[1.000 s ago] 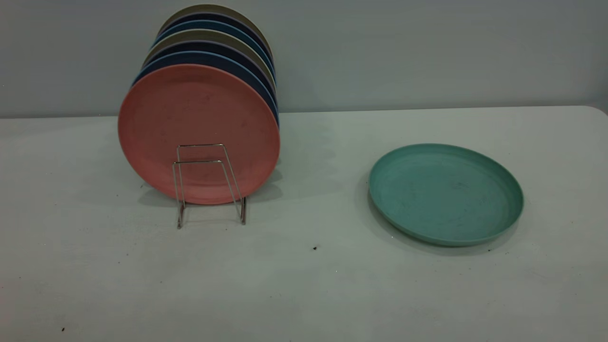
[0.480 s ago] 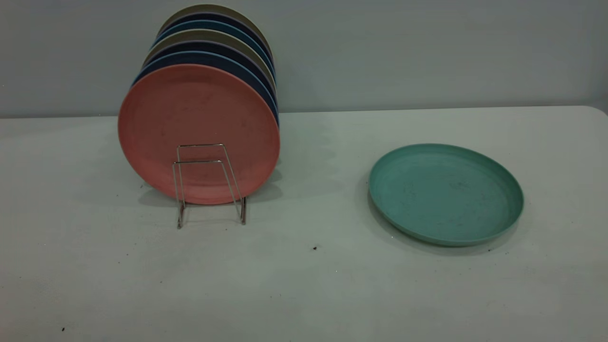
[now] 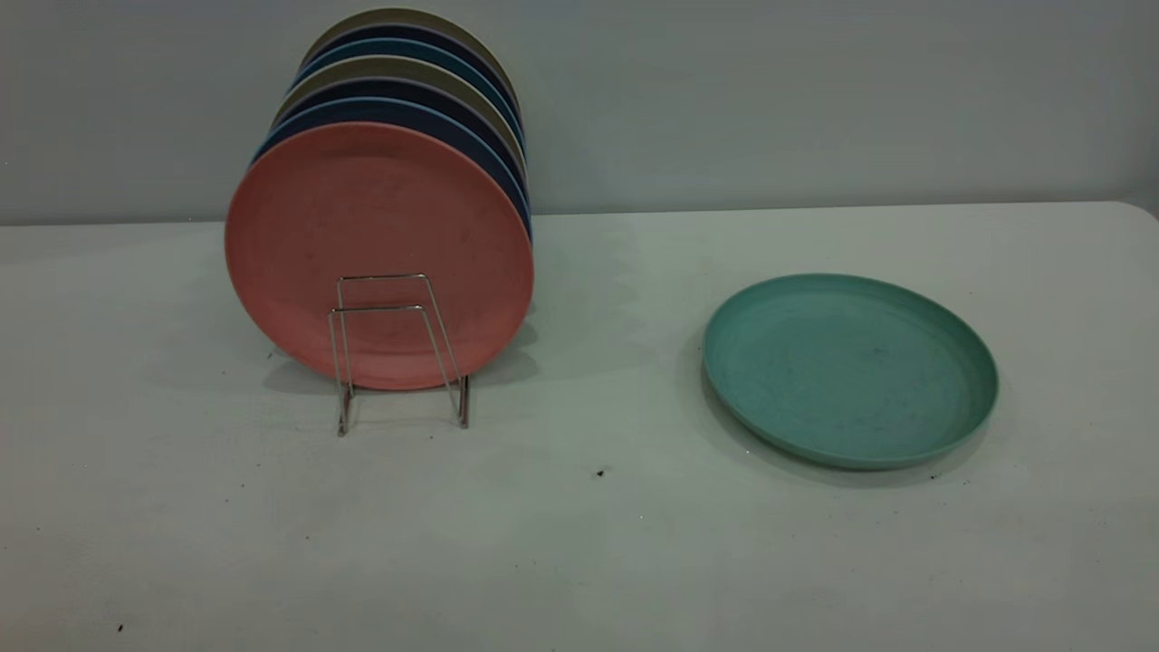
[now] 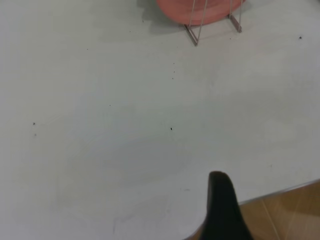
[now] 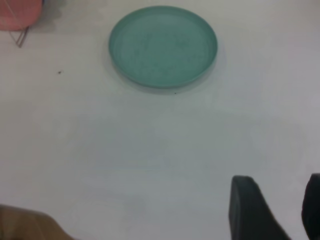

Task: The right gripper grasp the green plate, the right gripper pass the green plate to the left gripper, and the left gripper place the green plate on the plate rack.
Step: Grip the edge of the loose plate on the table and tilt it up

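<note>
The green plate (image 3: 849,367) lies flat on the white table (image 3: 579,543), right of centre. It also shows in the right wrist view (image 5: 163,46). The right gripper (image 5: 277,187) is open and empty, hovering above the table well short of the plate. The plate rack (image 3: 398,344) stands at the left, with its two front wire loops bare. The left gripper (image 4: 220,192) hangs over the table's near edge, far from the rack (image 4: 212,22). Neither gripper shows in the exterior view.
A salmon-pink plate (image 3: 378,235) stands upright in the rack, with several dark blue and olive plates (image 3: 398,86) behind it. The wall runs behind the table. The table's edge and a wooden floor (image 4: 285,210) show in the left wrist view.
</note>
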`<state>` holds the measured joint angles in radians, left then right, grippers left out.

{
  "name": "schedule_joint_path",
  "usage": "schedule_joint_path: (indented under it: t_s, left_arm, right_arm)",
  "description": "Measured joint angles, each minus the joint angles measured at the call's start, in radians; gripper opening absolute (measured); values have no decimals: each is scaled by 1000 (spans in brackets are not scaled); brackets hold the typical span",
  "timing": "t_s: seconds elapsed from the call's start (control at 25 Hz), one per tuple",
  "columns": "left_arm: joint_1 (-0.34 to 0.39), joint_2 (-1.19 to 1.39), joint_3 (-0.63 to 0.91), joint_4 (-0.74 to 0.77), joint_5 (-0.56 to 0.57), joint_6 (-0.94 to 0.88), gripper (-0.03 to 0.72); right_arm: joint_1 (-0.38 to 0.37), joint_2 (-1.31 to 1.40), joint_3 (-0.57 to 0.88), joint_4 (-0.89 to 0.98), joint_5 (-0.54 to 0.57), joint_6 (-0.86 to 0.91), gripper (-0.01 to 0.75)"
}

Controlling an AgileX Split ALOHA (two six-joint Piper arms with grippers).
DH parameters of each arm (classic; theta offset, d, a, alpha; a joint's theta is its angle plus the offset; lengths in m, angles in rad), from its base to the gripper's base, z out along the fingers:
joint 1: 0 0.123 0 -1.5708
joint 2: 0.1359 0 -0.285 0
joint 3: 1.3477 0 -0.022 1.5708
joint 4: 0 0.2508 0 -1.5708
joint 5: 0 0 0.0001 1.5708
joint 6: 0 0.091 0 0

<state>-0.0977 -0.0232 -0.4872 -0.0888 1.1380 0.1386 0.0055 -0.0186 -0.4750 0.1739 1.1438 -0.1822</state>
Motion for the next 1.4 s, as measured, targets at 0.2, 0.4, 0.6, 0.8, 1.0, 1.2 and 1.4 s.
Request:
schedule_joint_path:
  t_s: [0.2, 0.4, 0.6, 0.8, 1.0, 1.2, 1.4]
  left_arm:
    - [0, 1, -14, -3, -92, 2, 495]
    - [0, 116, -17, -24, -251, 10, 495]
    - [0, 374, -17, -73, -394, 34, 495]
    - [0, 624, -17, -279, -512, 174, 495]
    - [0, 821, -29, -495, -573, 376, 495]
    - [0, 919, -30, -606, -621, 457, 495]
    - [0, 928, -30, -622, -630, 470, 495]
  right_arm:
    - [0, 0, -2, -11, -12, 31, 249]
    - [0, 87, -16, 33, -142, -2, 273]
    - [0, 368, -17, 223, -382, -141, 385]
    - [0, 728, -17, 533, -579, -387, 429]
    - [-3, 1112, -70, 862, -640, -755, 425]
    - [-87, 1494, -190, 1107, -624, -1037, 425]
    - [-190, 1870, -351, 1201, -507, -1158, 425]
